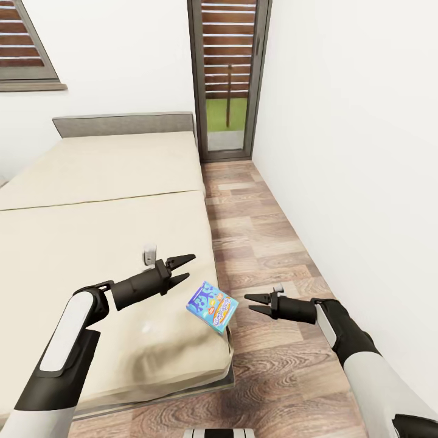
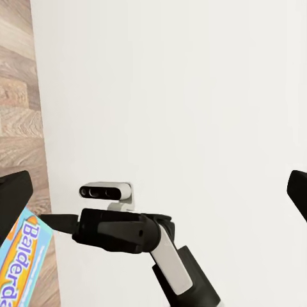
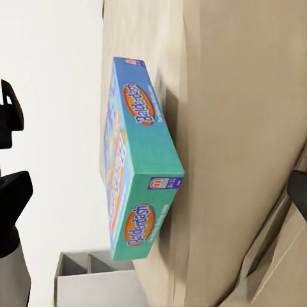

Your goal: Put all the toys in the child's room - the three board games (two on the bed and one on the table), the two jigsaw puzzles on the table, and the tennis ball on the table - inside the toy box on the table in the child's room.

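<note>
Facing right wrist: board game [image 3: 137, 173] lettered Balderdash.

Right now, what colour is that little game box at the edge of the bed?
The game box is blue and teal, with orange oval logos lettered in blue; it shows best in the right wrist view.

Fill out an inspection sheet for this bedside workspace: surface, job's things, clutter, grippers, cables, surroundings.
Surface: bed with beige mattress and grey headboard; wood floor beside it.
Job's things: one small blue board game at the mattress's near right edge, tilted, lettered Balderdash in the right wrist view.
Clutter: nothing seen.
Grippers: left gripper open above the mattress, beside the game; right gripper open over the floor, pointing at the game. Neither holds anything.
Cables: nothing seen.
Surroundings: white walls, a slatted glass door past the bed, a shuttered window.
</note>
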